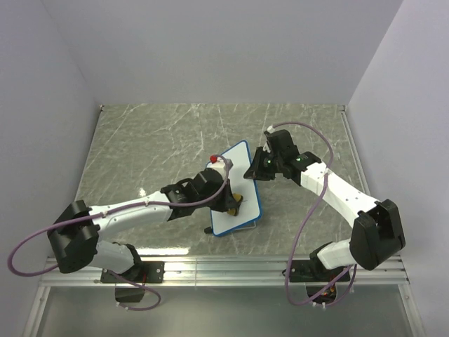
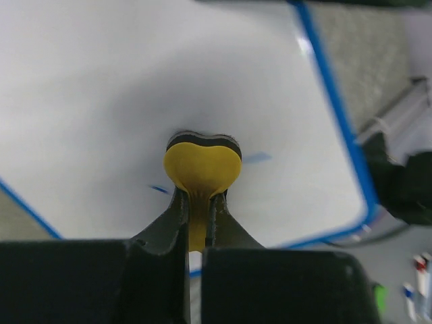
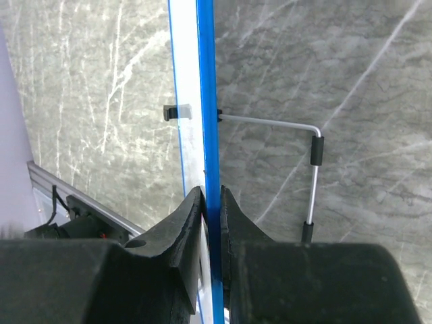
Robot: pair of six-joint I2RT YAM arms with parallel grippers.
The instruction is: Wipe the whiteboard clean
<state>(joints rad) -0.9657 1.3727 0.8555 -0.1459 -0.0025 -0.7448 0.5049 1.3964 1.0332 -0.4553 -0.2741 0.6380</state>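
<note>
The whiteboard (image 1: 235, 158), white with a blue frame, stands tilted in the middle of the table. My left gripper (image 1: 231, 200) is shut on the yellow eraser (image 2: 202, 165) and presses its dark face against the board's white surface (image 2: 135, 88). Short blue marks (image 2: 256, 158) show on either side of the eraser. My right gripper (image 1: 252, 170) is shut on the board's blue edge (image 3: 206, 94), seen edge-on in the right wrist view. The board's wire stand (image 3: 312, 169) sticks out behind it.
The table (image 1: 140, 147) is dark grey marble with a metal rail (image 1: 210, 267) along the near edge. White walls close in the back and sides. Marker pens (image 2: 418, 283) lie at the lower right of the left wrist view.
</note>
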